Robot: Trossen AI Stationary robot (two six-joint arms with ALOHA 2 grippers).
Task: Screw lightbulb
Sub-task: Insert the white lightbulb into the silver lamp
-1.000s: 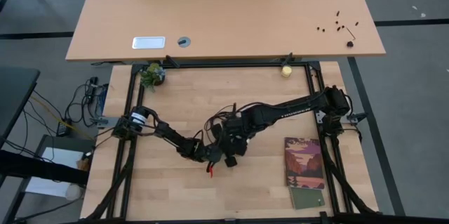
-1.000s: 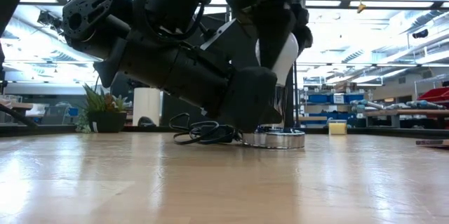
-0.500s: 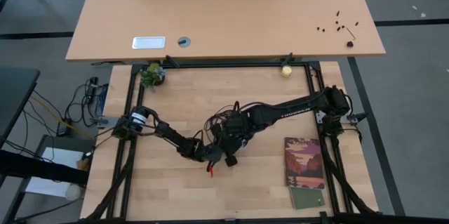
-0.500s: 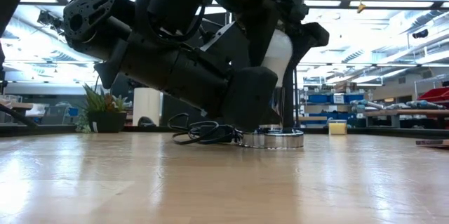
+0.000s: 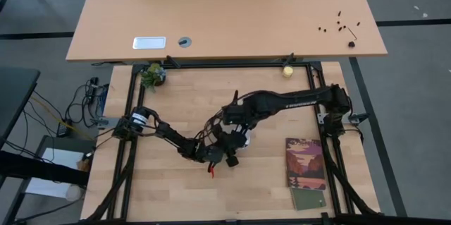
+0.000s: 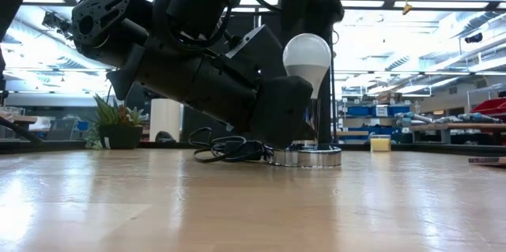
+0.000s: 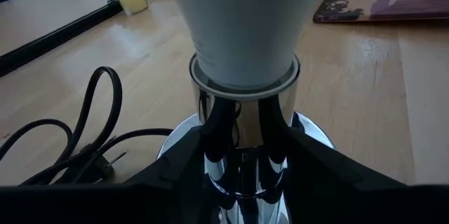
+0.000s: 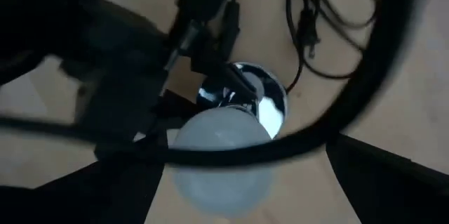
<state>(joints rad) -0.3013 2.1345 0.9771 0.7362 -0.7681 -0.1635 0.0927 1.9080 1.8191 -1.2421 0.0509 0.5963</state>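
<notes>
Clamped on the chrome socket stem (image 7: pixel 238 154), my left claw (image 7: pixel 238 182) steadies it while the lightbulb (image 6: pixel 307 56) stands upright in it on the bench (image 6: pixel 237 204). My right claw (image 5: pixel 236 112) hangs just above it, fingers apparently apart. Light, slick, fragile glass: I'd grip its widest part gently.

A pale wooden table (image 5: pixel 176 197) with a dark metal frame (image 5: pixel 239 63) was seen from above, set on a grey floor (image 5: pixel 416 112). Beyond it stood a larger light-brown desk (image 5: pixel 232 13), on which a small white tray (image 5: pixel 149 42), a round grommet (image 5: pixel 184 41) and a few dark specks (image 5: pixel 340 22) were scattered. Black lines (image 5: pixel 35 35) were marked across the floor. A small potted plant (image 5: pixel 152 75) was placed at the table's far edge. In the low view, a bright ceiling with strip lights (image 6: pixel 427 3) was shown, and shelves with blue bins (image 6: pixel 368 111) were ranged along the far side of the room.
</notes>
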